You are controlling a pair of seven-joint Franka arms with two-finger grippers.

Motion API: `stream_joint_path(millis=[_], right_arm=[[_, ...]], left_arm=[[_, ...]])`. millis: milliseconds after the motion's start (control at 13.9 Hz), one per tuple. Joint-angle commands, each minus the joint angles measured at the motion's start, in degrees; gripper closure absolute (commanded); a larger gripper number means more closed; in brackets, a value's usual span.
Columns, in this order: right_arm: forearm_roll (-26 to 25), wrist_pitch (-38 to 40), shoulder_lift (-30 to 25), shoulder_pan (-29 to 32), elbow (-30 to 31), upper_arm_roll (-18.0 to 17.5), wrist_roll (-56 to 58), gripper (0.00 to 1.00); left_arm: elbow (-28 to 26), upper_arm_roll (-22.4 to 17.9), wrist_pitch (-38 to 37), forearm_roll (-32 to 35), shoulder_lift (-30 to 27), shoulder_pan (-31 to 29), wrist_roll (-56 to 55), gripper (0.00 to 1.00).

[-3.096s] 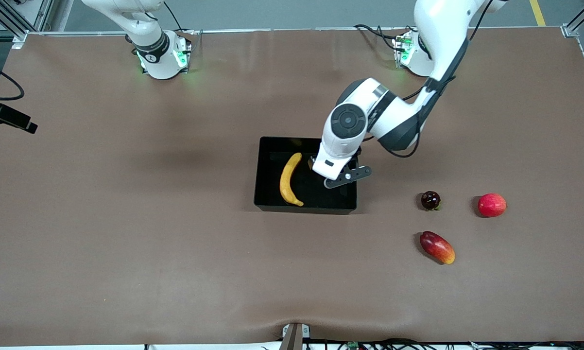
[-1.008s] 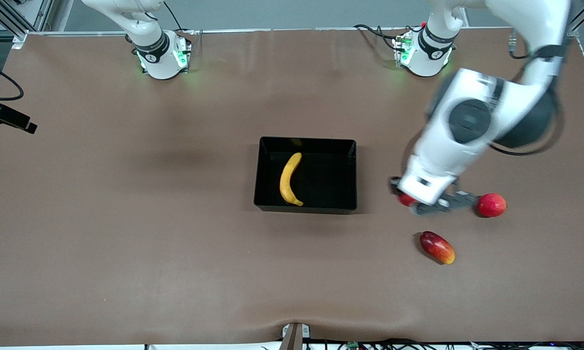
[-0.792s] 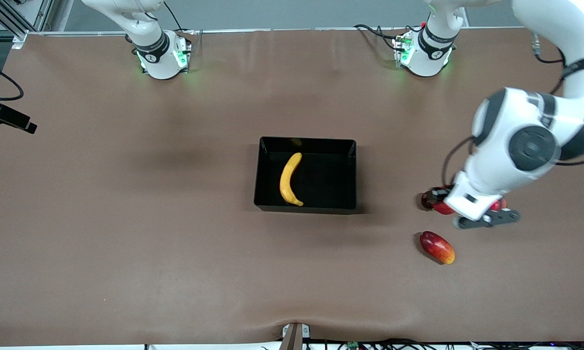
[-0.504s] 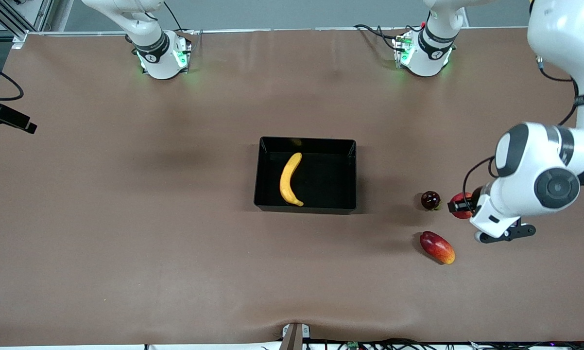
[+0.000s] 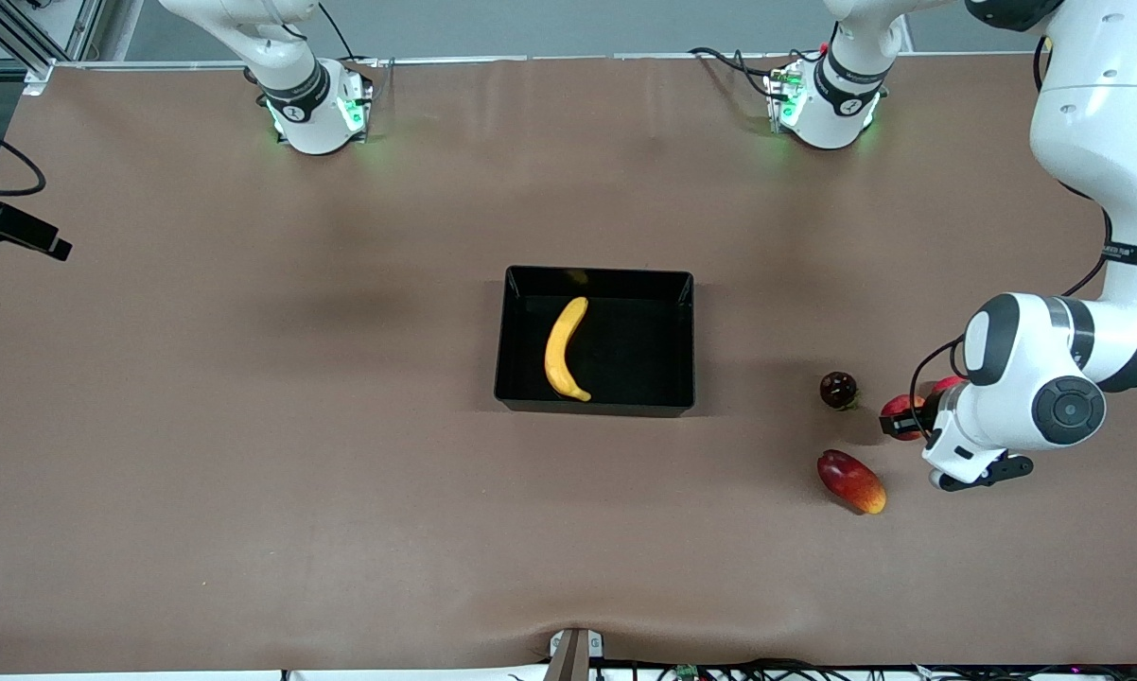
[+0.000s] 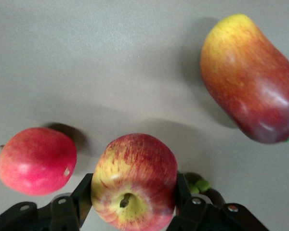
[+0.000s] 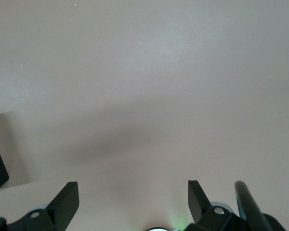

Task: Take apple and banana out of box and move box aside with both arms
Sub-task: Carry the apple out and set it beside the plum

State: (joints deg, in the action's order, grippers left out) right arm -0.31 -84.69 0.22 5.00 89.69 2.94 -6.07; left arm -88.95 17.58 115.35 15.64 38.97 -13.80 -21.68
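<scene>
Clock: read on the front view, 12 toward the arm bases, 6 toward the front camera.
Right arm (image 5: 308, 104): waits, with its base at 11 o'clock of the box.
Right gripper (image 7: 132, 202): fingers spread wide with nothing between them, over bare table (image 7: 144, 72); it shows at the far left edge of the front view.
Box (image 5: 595, 409): sits mid-table, open top up.
Banana (image 5: 561, 350): lies flat in the box, in the half toward the right arm's end, with its length running roughly 12 to 6 and its curve bulging toward 9.
Dark fruit (image 5: 838, 390): on the table at about 3 o'clock of the box and apart from it; in the left wrist view it is mostly hidden by a finger.
Mango (image 5: 850, 480) (image 6: 253, 79): on the table at 6 o'clock of the dark fruit, near it but not touching, lying on its side.
Left gripper (image 5: 901, 422) (image 6: 134, 195): clamped on the apple, one finger (image 6: 82, 197) on each side of it, over the table between the dark fruit and the red fruit.
Apple (image 5: 900, 409) (image 6: 135, 178): red with yellow patches, stem end facing the left wrist camera, held above the table.
Red fruit (image 5: 947, 384) (image 6: 37, 160): round, on the table at 3 o'clock of the dark fruit; in the front view it is partly covered by the left arm (image 5: 1041, 397).
</scene>
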Motion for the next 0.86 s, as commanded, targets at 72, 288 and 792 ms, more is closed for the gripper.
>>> stream_joint_path(millis=[72,288,792], right_arm=[[0.3,0.0,0.2,1.3,-0.8,-1.1,-0.3,0.0],[0.4,0.0,0.3,1.2,-1.2,-1.1,-0.3,0.0],[0.8,0.1,0.7,1.9,-1.2,-1.0,-0.2,0.0]], left_arm=[[-2.2,0.5,4.4,3.5,1.3,-0.3,-1.1,1.0],[-1.9,0.2,4.4,3.6,2.3,-0.1,-1.1,1.0],[-1.0,0.7,3.3,3.7,-1.8,0.4,-0.4,0.0]])
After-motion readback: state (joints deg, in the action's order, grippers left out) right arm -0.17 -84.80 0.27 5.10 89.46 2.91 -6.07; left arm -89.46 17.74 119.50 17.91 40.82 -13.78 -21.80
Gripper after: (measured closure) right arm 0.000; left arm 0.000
